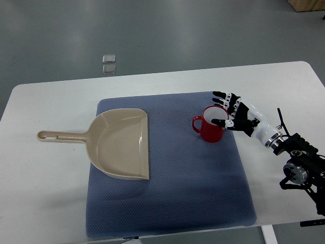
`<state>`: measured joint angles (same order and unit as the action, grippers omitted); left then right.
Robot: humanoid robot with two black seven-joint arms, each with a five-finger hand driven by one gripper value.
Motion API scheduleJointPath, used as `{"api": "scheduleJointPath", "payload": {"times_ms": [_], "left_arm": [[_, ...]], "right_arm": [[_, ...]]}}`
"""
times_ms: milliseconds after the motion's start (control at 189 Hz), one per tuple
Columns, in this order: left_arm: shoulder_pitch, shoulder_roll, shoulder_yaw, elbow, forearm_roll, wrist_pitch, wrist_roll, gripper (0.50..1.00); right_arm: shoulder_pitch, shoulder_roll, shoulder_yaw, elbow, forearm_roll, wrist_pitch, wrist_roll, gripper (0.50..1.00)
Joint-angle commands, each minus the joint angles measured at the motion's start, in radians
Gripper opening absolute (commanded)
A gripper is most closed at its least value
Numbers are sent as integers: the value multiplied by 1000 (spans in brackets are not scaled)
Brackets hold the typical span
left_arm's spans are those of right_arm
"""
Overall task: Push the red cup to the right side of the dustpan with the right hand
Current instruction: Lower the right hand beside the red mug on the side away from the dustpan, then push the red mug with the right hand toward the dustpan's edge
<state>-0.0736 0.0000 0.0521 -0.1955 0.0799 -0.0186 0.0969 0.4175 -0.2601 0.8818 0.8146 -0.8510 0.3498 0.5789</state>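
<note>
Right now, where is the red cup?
The red cup stands upright on the blue mat, right of the dustpan, with the right hand against its right side.

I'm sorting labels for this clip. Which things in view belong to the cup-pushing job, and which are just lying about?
Belong to the job:
red cup
dustpan
right hand, fingers spread against the cup's right side

Just lying about:
blue mat
white table
two small clear squares on the floor beyond the table
</note>
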Motion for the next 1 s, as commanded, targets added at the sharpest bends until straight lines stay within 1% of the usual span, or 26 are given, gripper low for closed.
{"api": "scheduleJointPath", "payload": {"times_ms": [0,434,545,666,994], "left_arm": [[0,0,0,1,0,0,0,1000],[6,0,0,2,0,0,0,1000],[8,0,0,2,0,0,0,1000],[8,0,-1,2,0,2,0,1000],[8,0,-1,4,0,0,0,1000]], "right_arm": [[-3,12,0,0,1,0,1,934],[-31,21,0,2,1,0,24,934],[-32,41,-1,0,0,-2,24,934],[-32,56,-7,-3,-2,-31,24,934],[-26,82,-27,-26,-3,-51,25,934]]}}
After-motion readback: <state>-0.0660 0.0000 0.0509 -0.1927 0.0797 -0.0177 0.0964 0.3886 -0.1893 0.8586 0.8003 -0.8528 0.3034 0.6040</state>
